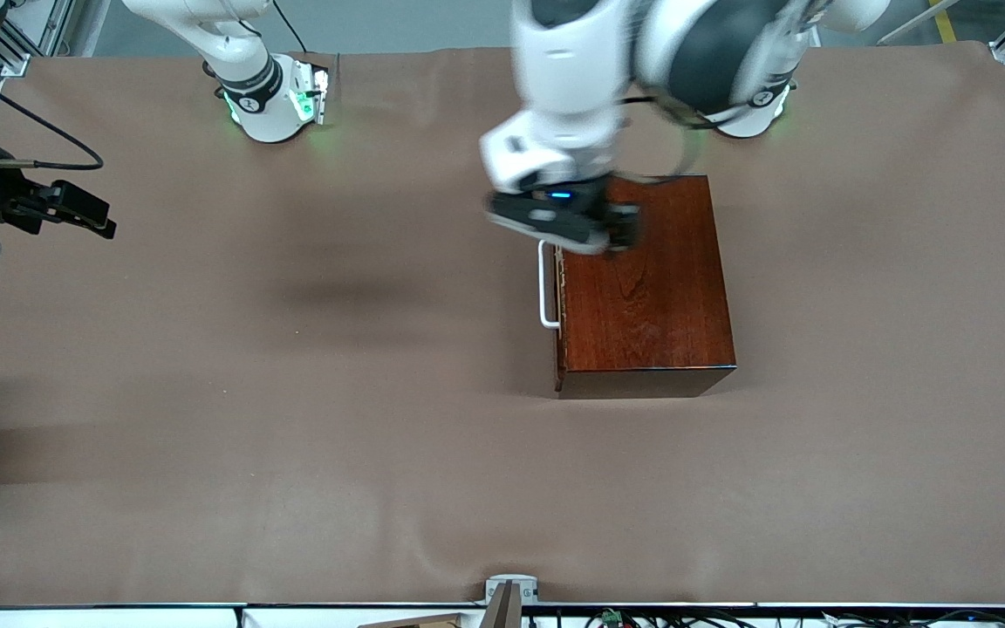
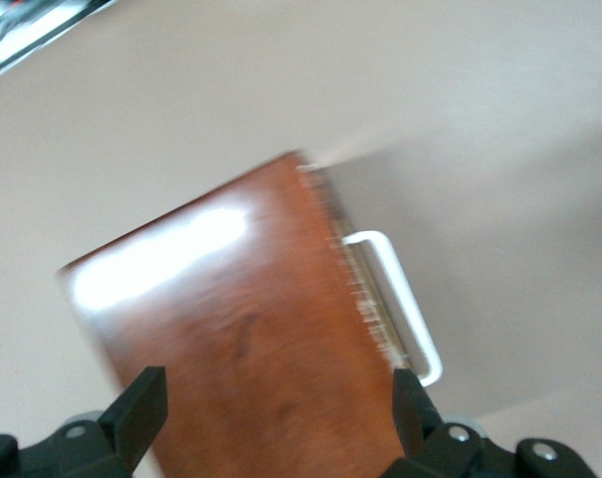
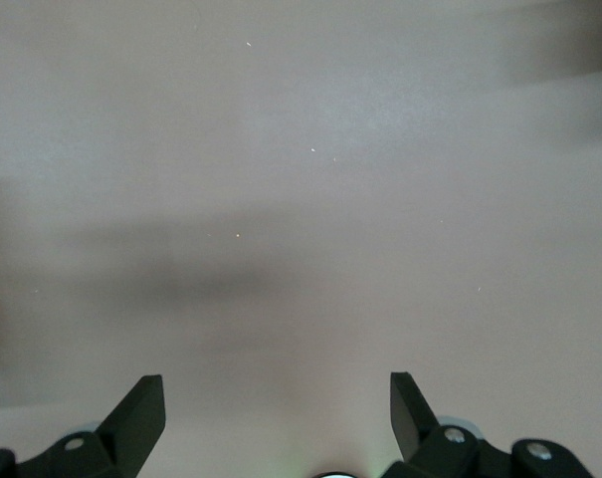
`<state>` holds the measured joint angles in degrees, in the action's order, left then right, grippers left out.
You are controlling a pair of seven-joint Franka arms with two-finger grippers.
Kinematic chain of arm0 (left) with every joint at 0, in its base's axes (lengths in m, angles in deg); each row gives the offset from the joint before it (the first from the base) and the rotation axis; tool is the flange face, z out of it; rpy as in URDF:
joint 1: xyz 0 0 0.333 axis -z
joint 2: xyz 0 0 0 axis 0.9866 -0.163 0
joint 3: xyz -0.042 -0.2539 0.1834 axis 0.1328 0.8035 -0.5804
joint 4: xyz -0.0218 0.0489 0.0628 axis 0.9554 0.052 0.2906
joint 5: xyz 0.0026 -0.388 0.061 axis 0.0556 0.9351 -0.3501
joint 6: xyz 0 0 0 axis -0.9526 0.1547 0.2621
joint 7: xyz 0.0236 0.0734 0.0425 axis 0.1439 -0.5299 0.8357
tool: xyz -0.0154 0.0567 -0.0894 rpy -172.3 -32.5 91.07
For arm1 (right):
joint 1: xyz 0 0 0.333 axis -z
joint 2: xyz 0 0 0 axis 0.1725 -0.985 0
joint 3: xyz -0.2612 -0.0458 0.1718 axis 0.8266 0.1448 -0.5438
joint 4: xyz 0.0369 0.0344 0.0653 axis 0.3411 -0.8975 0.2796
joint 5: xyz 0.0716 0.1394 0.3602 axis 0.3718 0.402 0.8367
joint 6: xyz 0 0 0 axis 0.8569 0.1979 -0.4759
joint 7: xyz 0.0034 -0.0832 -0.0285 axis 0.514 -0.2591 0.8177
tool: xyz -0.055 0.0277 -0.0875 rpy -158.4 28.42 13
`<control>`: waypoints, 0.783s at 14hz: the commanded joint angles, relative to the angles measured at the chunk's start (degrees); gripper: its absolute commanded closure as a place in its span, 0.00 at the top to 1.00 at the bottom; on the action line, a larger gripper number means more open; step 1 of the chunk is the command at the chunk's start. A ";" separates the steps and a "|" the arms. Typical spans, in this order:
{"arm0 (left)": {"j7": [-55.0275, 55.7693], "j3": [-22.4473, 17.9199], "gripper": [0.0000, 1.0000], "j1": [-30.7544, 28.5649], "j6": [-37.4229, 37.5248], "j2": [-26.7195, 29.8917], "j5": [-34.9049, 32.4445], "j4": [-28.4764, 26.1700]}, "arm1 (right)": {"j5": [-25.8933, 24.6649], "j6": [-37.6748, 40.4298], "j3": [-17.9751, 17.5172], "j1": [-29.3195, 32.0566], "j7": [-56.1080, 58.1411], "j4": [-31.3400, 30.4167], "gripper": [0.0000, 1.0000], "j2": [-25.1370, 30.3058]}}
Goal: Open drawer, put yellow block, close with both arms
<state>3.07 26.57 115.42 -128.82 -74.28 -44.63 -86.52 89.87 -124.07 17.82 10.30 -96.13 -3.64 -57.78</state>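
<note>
Nothing on the near part of the brown bench (image 1: 293, 488). Mid-bench, toward the left arm's end, sits the glossy dark wooden box (image 1: 646, 296). The drawer (image 1: 559, 301) looks shut or nearly so, its front facing the right arm's end, white U-shaped handle (image 1: 546, 288) sticking out. No yellow block visible in any view.

The left gripper (image 1: 607, 228) hangs over the box's top edge farthest from the front camera, just by the handle; wrist view shows the left gripper (image 2: 276, 418) spread wide, holding nothing, box and handle (image 2: 400, 304) below.

The right gripper (image 3: 276, 413) is parked at the bench's right-arm edge, fingers apart, empty, over bare cloth; that arm waits.

Handling guess: box is rigid, fairly heavy, with a slick top. The handle is thin, stiff and smooth, so pinch its middle bar and pull straight. The box may slide, so brace it with the other arm.
</note>
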 commanded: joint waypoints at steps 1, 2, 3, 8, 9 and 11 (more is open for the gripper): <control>4.11 0.13 1.00 -5.16 4.12 4.46 1.44 -2.92 | 0.66 -0.29 -0.30 0.60 0.16 -0.18 1.00 0.11; 4.03 0.22 1.00 -7.44 4.56 5.69 1.52 -2.92 | 0.75 -0.29 -0.30 0.60 0.16 -0.18 1.00 0.11; 3.77 0.31 1.00 -9.73 4.57 6.74 1.96 -2.92 | 0.66 -0.29 -0.30 0.60 0.16 -0.18 1.00 0.11; 3.33 0.49 1.00 -24.22 7.65 9.03 7.83 -4.24 | 0.66 -0.29 -0.21 0.60 0.16 -0.18 1.00 -0.16; 3.15 0.57 1.00 -26.78 7.64 9.04 8.98 -4.68 | 0.66 -0.29 -0.21 0.60 0.24 -0.18 1.00 -0.16; 1.06 0.75 1.00 -30.30 7.12 9.65 9.96 -5.65 | 0.66 -0.29 -0.30 0.60 0.16 -0.18 1.00 -0.16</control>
<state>5.03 26.54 87.69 -121.34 -66.93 -36.28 -89.37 89.87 -124.10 17.85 10.31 -96.13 -3.67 -57.99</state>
